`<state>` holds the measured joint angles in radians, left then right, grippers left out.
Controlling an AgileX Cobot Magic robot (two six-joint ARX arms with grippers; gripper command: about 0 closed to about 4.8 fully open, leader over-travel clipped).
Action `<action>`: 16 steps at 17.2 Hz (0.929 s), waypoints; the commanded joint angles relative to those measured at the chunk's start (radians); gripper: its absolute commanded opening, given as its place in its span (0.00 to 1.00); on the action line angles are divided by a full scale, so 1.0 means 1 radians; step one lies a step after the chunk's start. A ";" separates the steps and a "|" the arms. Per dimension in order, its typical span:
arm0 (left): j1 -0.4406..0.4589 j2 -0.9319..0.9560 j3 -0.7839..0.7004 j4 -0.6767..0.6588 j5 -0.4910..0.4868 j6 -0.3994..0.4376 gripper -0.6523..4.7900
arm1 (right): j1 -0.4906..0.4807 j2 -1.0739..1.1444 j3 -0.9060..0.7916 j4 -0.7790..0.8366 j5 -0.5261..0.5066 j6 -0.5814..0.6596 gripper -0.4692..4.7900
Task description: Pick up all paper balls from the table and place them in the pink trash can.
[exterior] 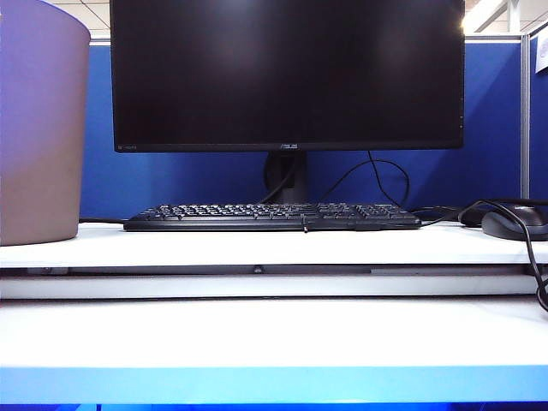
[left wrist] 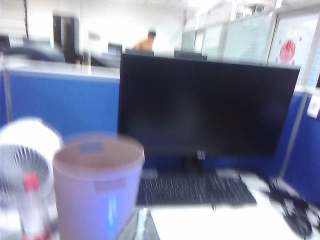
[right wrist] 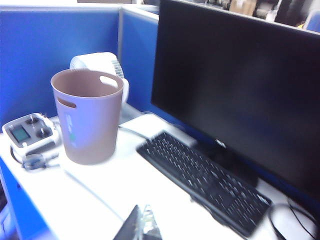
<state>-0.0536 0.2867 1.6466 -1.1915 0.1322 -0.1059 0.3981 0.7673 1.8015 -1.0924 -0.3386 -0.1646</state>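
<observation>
Now the one pink trash can (exterior: 38,128) stands upright on the desk (exterior: 274,338) at its rear left corner, open mouth up and long axis vertical, just left of the keyboard (exterior: 272,217). No paper balls show on the desk in any view. There is one monitor (exterior: 287,73), one keyboard in front of it, and one mouse (exterior: 514,223) at the right edge. Beside the can stand a white fan (right wrist: 102,65) and a small grey controller (right wrist: 30,132). The left tool (left wrist: 142,227) and the right tool (right wrist: 142,225) each show only their tips at the frame edge, fingers pressed together and holding nothing. Both wrists are raised over the desk's front edge, looking across it toward the monitor.
</observation>
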 commanded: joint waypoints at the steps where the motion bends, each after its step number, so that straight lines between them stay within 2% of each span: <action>1: 0.003 -0.095 -0.193 0.053 0.058 -0.119 0.11 | 0.001 -0.157 -0.312 0.316 -0.061 0.148 0.08; 4: 0.003 -0.204 -0.425 0.203 0.113 -0.140 0.11 | 0.001 -0.334 -0.646 0.594 -0.046 0.263 0.08; 6: 0.000 -0.238 -0.580 0.330 0.134 -0.138 0.11 | 0.000 -0.409 -0.821 0.727 0.012 0.264 0.08; 9: 0.001 -0.241 -0.808 0.520 0.222 -0.138 0.11 | 0.000 -0.452 -1.050 0.877 0.072 0.266 0.08; 11: 0.000 -0.241 -0.967 0.680 0.240 -0.147 0.11 | 0.000 -0.436 -1.188 0.988 0.167 0.263 0.08; 14: 0.000 -0.241 -1.196 0.927 0.238 -0.214 0.11 | -0.001 -0.380 -1.370 1.182 0.370 0.257 0.08; 16: 0.000 -0.241 -1.281 0.959 0.224 -0.300 0.11 | 0.000 -0.350 -1.429 1.208 0.391 0.257 0.08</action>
<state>-0.0532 0.0456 0.3725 -0.2680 0.3611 -0.3542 0.3973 0.4122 0.3737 0.0643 0.0463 0.0925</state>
